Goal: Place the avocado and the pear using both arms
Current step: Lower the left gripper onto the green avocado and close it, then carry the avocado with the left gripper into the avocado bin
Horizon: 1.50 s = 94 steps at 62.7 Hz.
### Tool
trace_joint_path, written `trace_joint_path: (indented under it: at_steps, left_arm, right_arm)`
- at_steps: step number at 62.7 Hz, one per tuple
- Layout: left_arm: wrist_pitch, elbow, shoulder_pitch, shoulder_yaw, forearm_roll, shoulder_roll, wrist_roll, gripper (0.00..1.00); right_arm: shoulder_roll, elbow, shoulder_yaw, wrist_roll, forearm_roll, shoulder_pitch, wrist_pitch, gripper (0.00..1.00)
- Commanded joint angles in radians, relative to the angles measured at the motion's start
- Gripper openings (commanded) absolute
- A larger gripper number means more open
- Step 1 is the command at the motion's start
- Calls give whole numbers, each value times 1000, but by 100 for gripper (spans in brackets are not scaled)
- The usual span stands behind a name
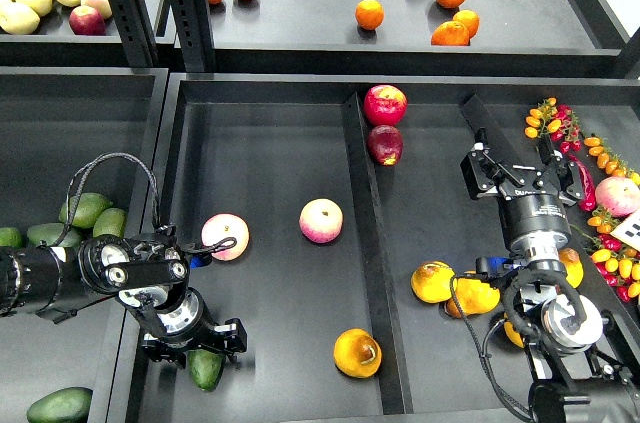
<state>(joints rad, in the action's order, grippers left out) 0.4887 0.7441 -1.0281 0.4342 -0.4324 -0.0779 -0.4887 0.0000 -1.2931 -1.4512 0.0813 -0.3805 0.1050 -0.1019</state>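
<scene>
The avocado (207,371), dark green, lies on the dark tray floor (270,163) of the middle compartment at the front left, half hidden under my left gripper (195,343). The gripper sits right over it, and its fingers cannot be told apart from above. The pear (357,353), yellow-orange with a dark stem dimple, lies at the front of the same compartment beside the divider (365,233). My right gripper (522,165) is raised over the right compartment, far from the pear. Its fingers stand apart with nothing between them.
Two pink peaches (225,236) (321,220) lie mid-compartment. Two red apples (385,104) sit at the back by the divider. More yellow-orange fruit (432,283) lies under my right arm. Several avocados (85,209) fill the left bin. Oranges (369,14) are on the shelf; small tomatoes (548,118) are at the right.
</scene>
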Motion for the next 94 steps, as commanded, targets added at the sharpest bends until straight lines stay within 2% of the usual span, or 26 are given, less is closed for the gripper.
trace_joint_path:
  at_steps: [1, 4, 13, 26, 32, 49, 63, 76, 84, 85, 94]
  left_arm:
    - [0, -25, 3, -2, 3, 9, 0, 78]
    - [0, -29, 3, 0, 3, 10, 0, 76]
    - [0, -38, 3, -2, 8, 15, 0, 64]
    - [0, -38, 2, -15, 49, 15, 0, 35]
    - [0, -38, -1, -18, 84, 17, 0, 29]
    - [0, -23, -90, -35, 132, 9, 0, 28]
    - [0, -20, -242, -48, 215, -6, 0, 29]
    - [0, -17, -300, -48, 227, -149, 0, 29]
    - [0, 15, -288, -48, 213, -292, 0, 29]
    - [0, 35, -277, -46, 215, -360, 0, 29]
    - [0, 93, -221, -48, 210, -476, 0, 29]
  right_arm:
    - [0, 1, 0, 0, 0, 4, 2, 100]
    - [0, 1, 0, 0, 0, 4, 2, 100]
    - [0, 3, 3, 0, 0, 2, 2, 100]
    - [0, 3, 6, 0, 0, 2, 2, 100]
    - [0, 5, 9, 0, 0, 4, 2, 100]
    - [0, 6, 12, 0, 0, 10, 2, 100]
    - [0, 9, 14, 0, 0, 10, 2, 100]
    - [0, 14, 12, 0, 0, 33, 2, 100]
    - [0, 35, 11, 0, 0, 96, 7, 100]
    - [0, 41, 11, 0, 0, 125, 11, 100]
    - [0, 44, 12, 0, -1, 182, 53, 100]
